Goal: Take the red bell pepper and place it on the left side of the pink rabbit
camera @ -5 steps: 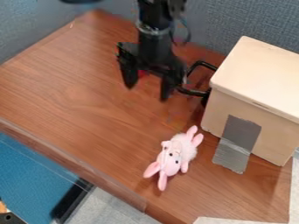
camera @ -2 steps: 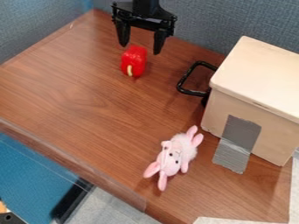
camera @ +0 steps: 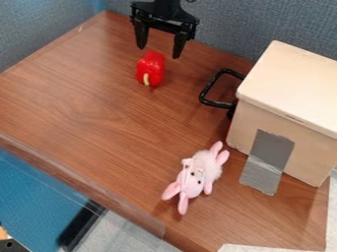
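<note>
The glossy red bell pepper with a pale yellow stem (camera: 151,68) lies on the brown wood-grain table (camera: 79,98), well apart from the pink plush rabbit (camera: 197,177) and not yet at its left side. The step in hand looks to be the grasp. To do it well, centre the black two-finger gripper (camera: 158,52) over the pepper's body first, then lower it straight, one finger down each flank, and close gently around the thickest part; a pinch near the rounded top could make it roll or squirt away. Lift clear before carrying it toward the rabbit, keeping off the bent black metal handle (camera: 205,92) beside the pale wooden box (camera: 296,88). The fingers are spread wide, seemingly enough to straddle the pepper, with nothing between them, and they appear to touch neither pepper nor table.
</note>
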You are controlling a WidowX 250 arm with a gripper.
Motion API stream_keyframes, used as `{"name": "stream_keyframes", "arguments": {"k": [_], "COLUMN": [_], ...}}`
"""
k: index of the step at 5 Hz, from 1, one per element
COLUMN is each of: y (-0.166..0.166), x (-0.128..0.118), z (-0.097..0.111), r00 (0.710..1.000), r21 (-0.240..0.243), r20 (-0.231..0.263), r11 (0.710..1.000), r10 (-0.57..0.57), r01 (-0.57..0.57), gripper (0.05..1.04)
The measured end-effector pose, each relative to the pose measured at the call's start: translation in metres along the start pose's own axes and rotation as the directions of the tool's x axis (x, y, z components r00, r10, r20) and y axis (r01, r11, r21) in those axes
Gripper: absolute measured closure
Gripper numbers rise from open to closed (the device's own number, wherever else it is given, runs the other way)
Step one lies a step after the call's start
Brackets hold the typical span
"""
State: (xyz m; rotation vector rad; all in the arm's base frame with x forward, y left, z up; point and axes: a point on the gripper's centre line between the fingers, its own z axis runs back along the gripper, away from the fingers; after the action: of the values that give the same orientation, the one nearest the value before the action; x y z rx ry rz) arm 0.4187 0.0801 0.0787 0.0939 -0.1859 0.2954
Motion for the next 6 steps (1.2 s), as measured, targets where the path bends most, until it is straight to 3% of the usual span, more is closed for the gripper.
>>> {"name": "stream_keyframes", "arguments": {"k": [1, 4, 5, 6], "y": [0.007, 0.012, 0.01, 0.008], "x": [0.007, -0.001, -0.01, -0.01], "z": [-0.014, -0.039, -0.049, -0.049], "r00": [1.0, 0.997, 0.994, 0.996], "r21": [0.036, 0.045, 0.036, 0.023], "r20": [-0.011, -0.078, -0.106, -0.094], "r11": [0.999, 0.999, 0.999, 1.0], "r10": [0.001, 0.01, 0.005, 0.01], "r01": [-0.001, -0.006, -0.001, -0.008], "gripper": [0.084, 0.084, 0.12, 0.222]}}
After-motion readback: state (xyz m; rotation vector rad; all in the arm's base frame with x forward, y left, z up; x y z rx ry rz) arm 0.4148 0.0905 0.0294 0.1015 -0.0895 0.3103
